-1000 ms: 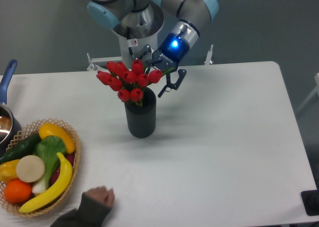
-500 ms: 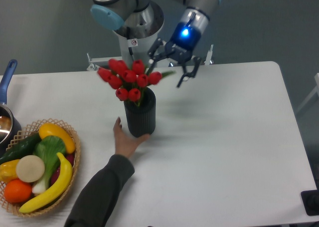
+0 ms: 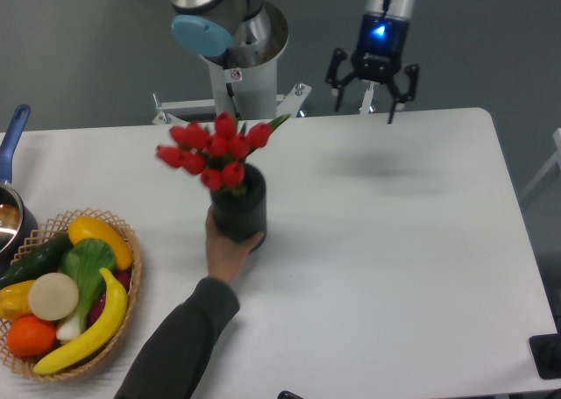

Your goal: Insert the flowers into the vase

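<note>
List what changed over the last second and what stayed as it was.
The robot's hand drew back from the flowers, staying level and moving to the right, fingers open and empty. A person's hand reached in from the bottom edge, gripped the vase and tilted it. The flowers remain in the vase; the fruit basket is unmoved.

A white table (image 3: 394, 241) with rounded corners is seen from above. Near its left middle the vase (image 3: 238, 210) is gripped by a person's hand (image 3: 226, 245), so contact with the tabletop cannot be told. A woven basket (image 3: 123, 302) of vegetables is set at the front left corner, and a pot (image 3: 10, 215) is placed at the left edge.
</note>
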You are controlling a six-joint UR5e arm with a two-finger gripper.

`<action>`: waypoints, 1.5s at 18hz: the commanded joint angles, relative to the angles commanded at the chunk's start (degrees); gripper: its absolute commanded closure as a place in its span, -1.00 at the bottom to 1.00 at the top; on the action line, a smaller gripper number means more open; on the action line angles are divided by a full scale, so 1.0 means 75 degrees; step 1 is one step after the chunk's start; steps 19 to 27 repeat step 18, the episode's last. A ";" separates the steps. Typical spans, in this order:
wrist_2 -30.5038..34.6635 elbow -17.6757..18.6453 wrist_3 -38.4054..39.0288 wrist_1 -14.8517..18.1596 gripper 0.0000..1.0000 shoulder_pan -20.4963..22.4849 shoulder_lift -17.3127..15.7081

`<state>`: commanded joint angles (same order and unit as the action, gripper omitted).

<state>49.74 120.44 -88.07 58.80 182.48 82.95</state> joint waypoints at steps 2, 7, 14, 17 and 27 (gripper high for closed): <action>0.0477 -0.0878 0.0221 0.0035 -1.00 -0.0457 0.0632; 0.2995 -0.3701 0.1499 0.0163 -1.00 -0.2191 0.2835; 0.4447 -0.5251 0.1453 0.0211 -1.00 -0.3080 0.4534; 0.5565 -0.5336 0.1453 0.0270 -1.00 -0.3517 0.4679; 0.5567 -0.5371 0.1453 0.0281 -1.00 -0.3518 0.4667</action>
